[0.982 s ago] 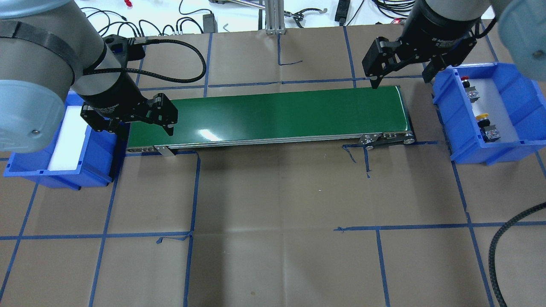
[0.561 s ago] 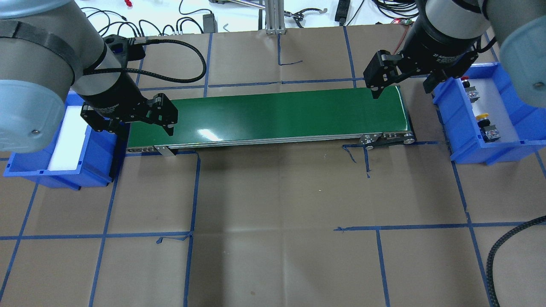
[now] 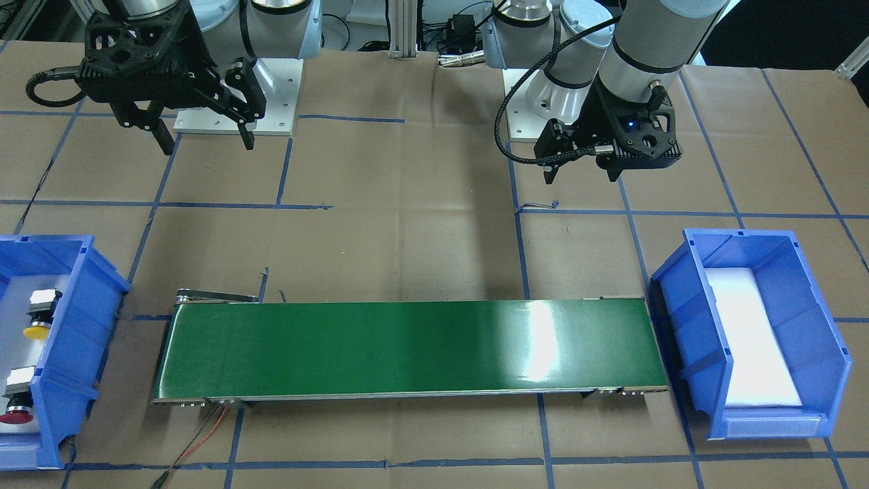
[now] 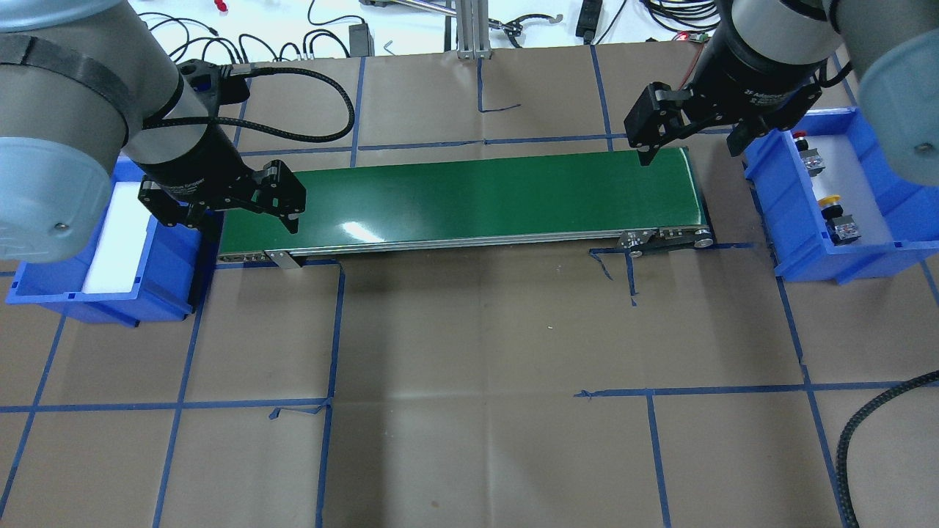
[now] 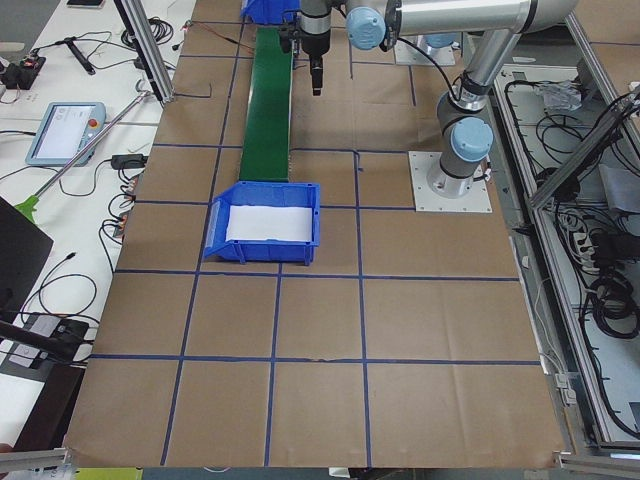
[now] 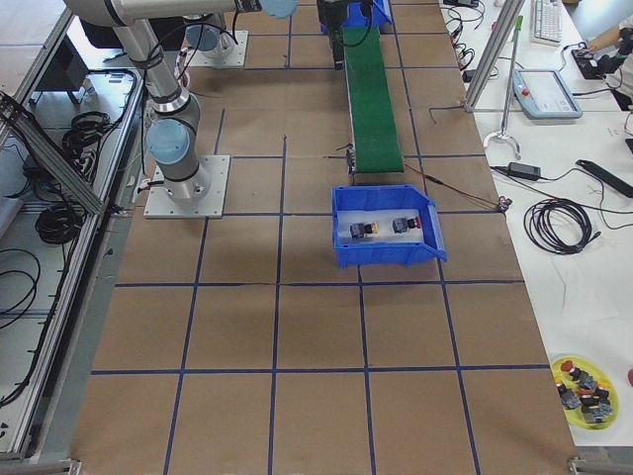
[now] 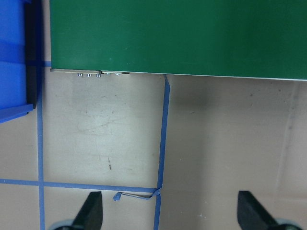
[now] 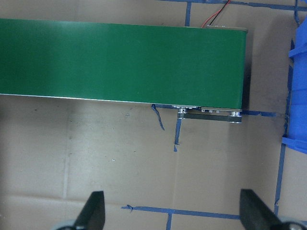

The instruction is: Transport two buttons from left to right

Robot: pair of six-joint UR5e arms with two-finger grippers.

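The two buttons lie in the blue right bin [image 4: 843, 268]. The red-capped button [image 4: 805, 147] is at the far end and the yellow-capped button [image 4: 836, 216] at the near end. Both also show in the front view, yellow [image 3: 34, 319] and red [image 3: 15, 401]. My right gripper [image 4: 689, 154] is open and empty above the belt's right end, beside that bin. My left gripper [image 4: 249, 224] is open and empty above the belt's left end. Both wrist views show spread fingers with nothing between them, the left gripper [image 7: 170, 215] and the right gripper [image 8: 172, 215].
A green conveyor belt [image 4: 477, 194] runs between the bins. The blue left bin [image 4: 95, 304] holds only a white liner. Brown paper with blue tape lines covers the table. A black cable [image 4: 858, 433] hangs from the right arm at the near right.
My right gripper has shifted slightly over the belt's right end and stayed open. The left arm and the buttons have not moved.
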